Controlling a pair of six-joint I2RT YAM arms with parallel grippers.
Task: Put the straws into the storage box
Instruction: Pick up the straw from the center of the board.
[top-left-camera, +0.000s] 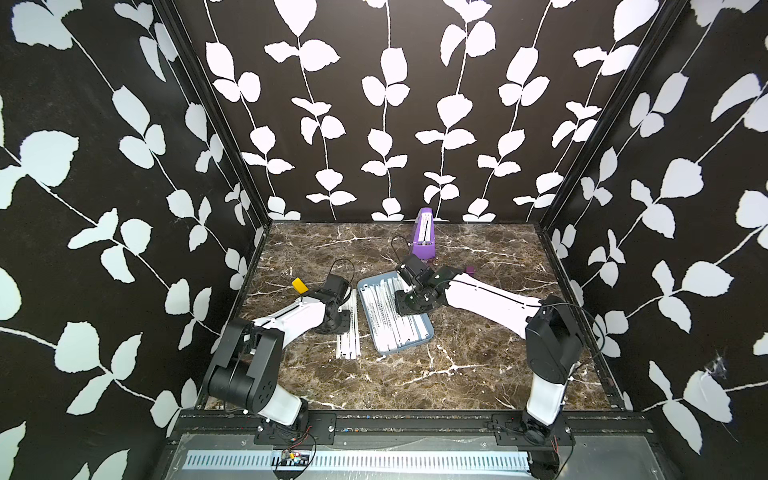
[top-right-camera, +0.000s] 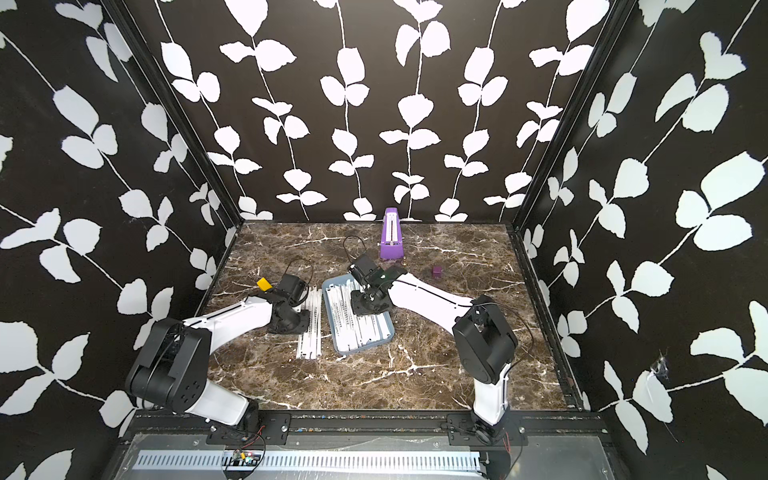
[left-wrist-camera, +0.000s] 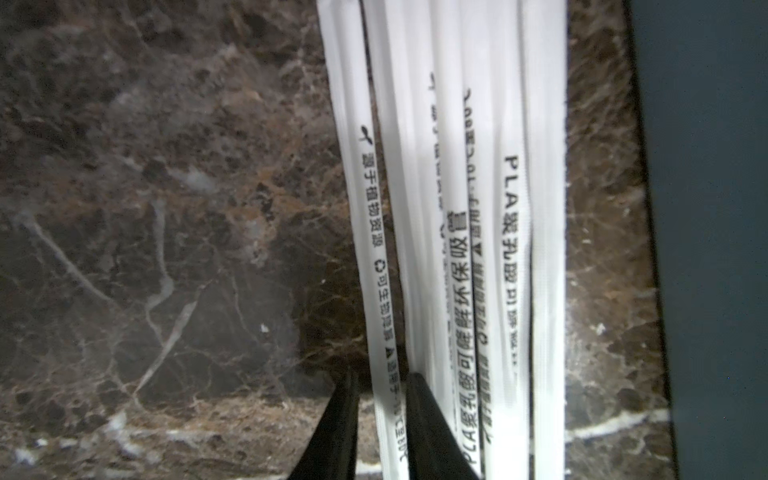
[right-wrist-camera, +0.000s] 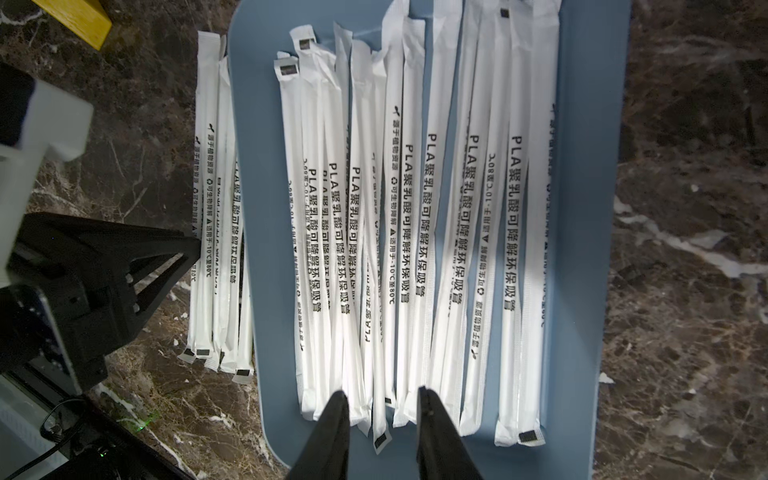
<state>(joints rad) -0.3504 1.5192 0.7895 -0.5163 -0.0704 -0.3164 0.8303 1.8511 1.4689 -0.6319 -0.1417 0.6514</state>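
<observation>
Most of the straws already lie side by side in the tray. A small loose bundle is left on the worktop, just beside the tray's long edge.

The left tool is down on that bundle, its jaws close together on either side of the outermost straw. A sliver of gap shows on each side, so I cannot tell whether they pinch it yet. The right tool hangs over one end of the tray with its jaws apart and nothing between them but straw ends lying loose below.

Likely troubles from here:

- **Weak grip:** The wrapper is flat, thin and slick. A light pinch could let the straw slide out or swing as it rises.
- **Extra straws:** The next straw lies touching the chosen one, so it may be caught or dragged along, scattering the bundle.
- **Knocking the tray:** The tray rim is very near, so a sideways pull could push the tray and disturb the straws in it.
- **Missing the tray:** Each straw is nearly as long as the tray. A slightly turned release would leave an end on the rim or outside.
- **Arms colliding:** The right tool sits over the drop zone, so the arms could meet unless it clears.
</observation>
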